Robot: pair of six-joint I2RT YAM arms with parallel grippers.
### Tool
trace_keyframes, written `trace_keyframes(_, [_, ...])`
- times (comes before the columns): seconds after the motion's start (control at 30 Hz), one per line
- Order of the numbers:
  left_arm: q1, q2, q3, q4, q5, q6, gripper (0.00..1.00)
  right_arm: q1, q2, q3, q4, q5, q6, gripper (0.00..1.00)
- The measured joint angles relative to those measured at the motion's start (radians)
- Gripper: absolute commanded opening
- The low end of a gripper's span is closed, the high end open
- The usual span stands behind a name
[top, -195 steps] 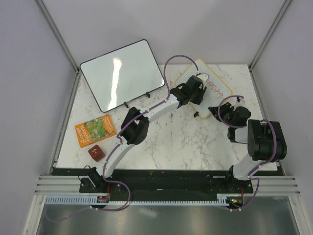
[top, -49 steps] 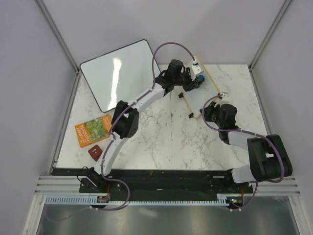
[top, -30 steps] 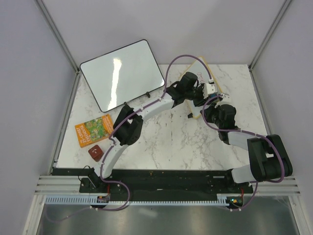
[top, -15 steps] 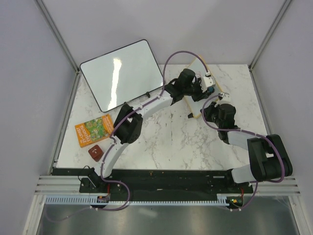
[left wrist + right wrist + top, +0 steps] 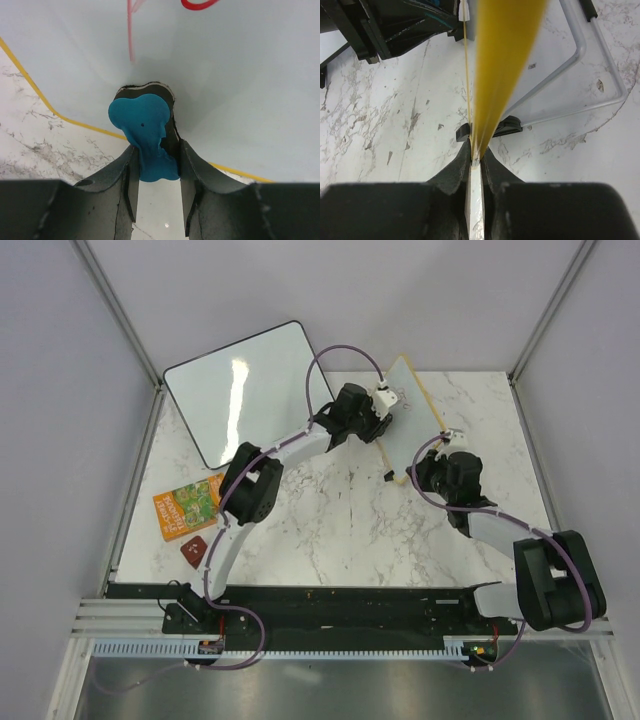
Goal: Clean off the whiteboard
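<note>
Looking from the near edge, we've got the right hand pressed tight on the whiteboard along its yellow rim, the board tipped up on edge toward the counter's far right. Past that, the left hand pinches a blue eraser against the white face, red marks close by. A black-framed board sits far left.

The small rounded whiteboard with a pale wood frame, which had lain nearly flat under the left tool, was stood up on its edge, its rim pinched in the closed right tool. The right arm unfolded and stretched low toward it. The left tool, clamped on a blue eraser, swept back and forth over the board's face. It ended farther from the right tool than half a second before.
</note>
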Motion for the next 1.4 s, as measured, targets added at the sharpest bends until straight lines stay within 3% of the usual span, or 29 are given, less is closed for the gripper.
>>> trace_keyframes(0.57, [-0.021, -0.125, -0.121, 0.083, -0.08, -0.01, 0.02, 0.001, -0.185, -0.062, -0.171, -0.047, -0.015, 0.0])
trace_keyframes(1.03, [-0.033, -0.125, -0.113, 0.158, 0.253, -0.13, 0.02, 0.0, -0.163, -0.064, -0.149, -0.049, -0.015, 0.0])
trace_keyframes(1.4, [-0.077, -0.077, -0.021, 0.152, 0.253, -0.175, 0.02, -0.008, -0.145, -0.068, -0.13, -0.047, 0.005, 0.0])
